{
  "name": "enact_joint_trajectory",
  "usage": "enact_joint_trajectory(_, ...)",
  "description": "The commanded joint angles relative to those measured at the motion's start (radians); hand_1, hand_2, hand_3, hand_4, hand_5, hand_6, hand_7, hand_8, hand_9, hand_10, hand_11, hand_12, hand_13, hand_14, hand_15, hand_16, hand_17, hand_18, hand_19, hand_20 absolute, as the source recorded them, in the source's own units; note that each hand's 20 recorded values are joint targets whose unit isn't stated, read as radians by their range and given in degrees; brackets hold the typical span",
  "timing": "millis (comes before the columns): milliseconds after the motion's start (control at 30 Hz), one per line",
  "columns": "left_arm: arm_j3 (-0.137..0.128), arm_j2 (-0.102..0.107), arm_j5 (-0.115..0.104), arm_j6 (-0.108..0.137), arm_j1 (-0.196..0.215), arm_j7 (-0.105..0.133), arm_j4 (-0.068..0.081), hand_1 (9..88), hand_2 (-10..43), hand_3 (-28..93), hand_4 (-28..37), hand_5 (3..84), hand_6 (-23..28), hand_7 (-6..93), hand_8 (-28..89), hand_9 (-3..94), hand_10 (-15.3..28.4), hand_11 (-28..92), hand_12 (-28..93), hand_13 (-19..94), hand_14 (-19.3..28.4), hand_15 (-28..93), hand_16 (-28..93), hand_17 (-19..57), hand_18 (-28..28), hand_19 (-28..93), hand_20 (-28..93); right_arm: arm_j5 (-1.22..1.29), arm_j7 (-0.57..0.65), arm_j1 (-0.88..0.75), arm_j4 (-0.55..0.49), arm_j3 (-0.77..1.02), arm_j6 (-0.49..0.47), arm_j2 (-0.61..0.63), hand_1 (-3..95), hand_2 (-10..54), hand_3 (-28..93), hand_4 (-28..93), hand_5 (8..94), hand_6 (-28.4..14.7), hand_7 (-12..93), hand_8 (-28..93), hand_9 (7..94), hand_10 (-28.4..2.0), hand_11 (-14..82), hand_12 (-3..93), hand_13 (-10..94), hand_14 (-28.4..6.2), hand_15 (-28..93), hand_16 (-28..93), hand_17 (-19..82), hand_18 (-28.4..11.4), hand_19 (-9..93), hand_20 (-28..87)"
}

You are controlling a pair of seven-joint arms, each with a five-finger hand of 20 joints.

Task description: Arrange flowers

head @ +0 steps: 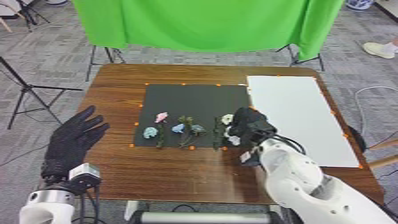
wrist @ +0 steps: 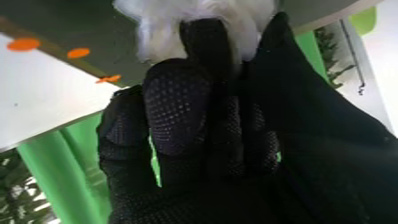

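Pinching a white flower (wrist: pixel 155 25) in my right hand (head: pixel 251 122) at the dark mat's (head: pixel 178 95) 4 o'clock side, probably to set it down gently. Left hand (head: pixel 69 142) waits at 8, fingers loosely apart, likely giving the right one room.

"What's on the square black mat (head: pixel 182 95)?"
"Flowers, lying flat. A ruffled pink bloom (head: pixel 161 117), with a rounded pale-blue bloom (head: pixel 150 132) nearby. Right of those, a small blue bloom (head: pixel 179 128) and a dull grey-blue bloom (head: pixel 197 129), close together among dark-green stems (head: pixel 186 139)."
"Any white?"
"Yes, soft white blooms (head: pixel 226 119) just beside the right hand (head: pixel 251 124), a slim green stem (head: pixel 216 134) to their left."
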Motion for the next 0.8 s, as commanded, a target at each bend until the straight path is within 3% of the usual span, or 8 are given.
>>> enact_joint_trajectory(33,0.004,-0.011,-0.001,0.0,0.022,0.0,-0.002,24.7,5.9,81,-21.1,38.7,10.7,13.8,-10,35.3,20.0,27,9,26,26.4,50,-10,-10.5,23.4,57,-2,-0.006,0.022,-0.013,-0.021,0.017,-0.026,0.018,42.5,-9.5,87,-28,68.9,-2.1,29,-5,83.0,-10.4,22.4,27.5,75,-6.5,72,15,32,-23.4,93,29)
enact_joint_trajectory(367,0.0,-0.025,0.005,-0.004,0.026,-0.024,-0.007,24.6,5.9,81,-20.9,38.7,10.7,13.9,-10,35.3,19.9,27,9,26,26.3,50,-10,-10.5,23.3,57,-2,0.006,0.053,-0.048,-0.049,0.043,-0.002,0.043,39.9,-9.5,88,-28,68.8,-1.8,26,-5,82.8,-10.9,26.5,25.2,75,-7.0,73,14,33,-23.7,93,31)
enact_joint_trajectory(467,0.001,-0.028,0.004,-0.001,0.037,-0.02,-0.01,24.6,5.9,81,-20.9,38.7,10.7,13.9,-10,35.3,19.9,27,9,26,26.3,50,-10,-10.5,23.3,57,-2,0.049,0.074,-0.079,-0.082,0.08,0.033,0.053,38.6,-9.5,88,-28,68.3,-1.7,25,-7,82.0,-11.3,28.2,23.8,75,-7.2,73,14,33,-23.9,93,30)
enact_joint_trajectory(667,-0.009,-0.038,0.004,-0.005,0.051,-0.007,-0.018,24.5,5.9,81,-21.0,38.7,10.7,14.0,-10,35.3,20.0,27,9,26,26.4,50,-10,-10.5,23.3,57,-2,0.133,0.058,-0.133,-0.139,0.157,0.16,0.049,37.1,-9.5,90,-28,66.6,-1.8,23,-15,77.6,-12.3,30.1,20.4,71,-9.0,73,13,30,-23.2,91,25)
enact_joint_trajectory(800,-0.013,-0.045,0.006,-0.015,0.051,-0.021,-0.019,24.5,5.9,81,-21.0,38.7,10.7,14.0,-10,35.3,20.0,27,9,26,26.3,50,-10,-10.5,23.3,57,-2,0.231,0.01,-0.195,-0.176,0.23,0.258,0.059,35.0,-8.6,91,-28,65.7,-1.7,24,-16,74.9,-13.0,31.4,17.7,69,-9.6,73,12,28,-22.8,90,24)
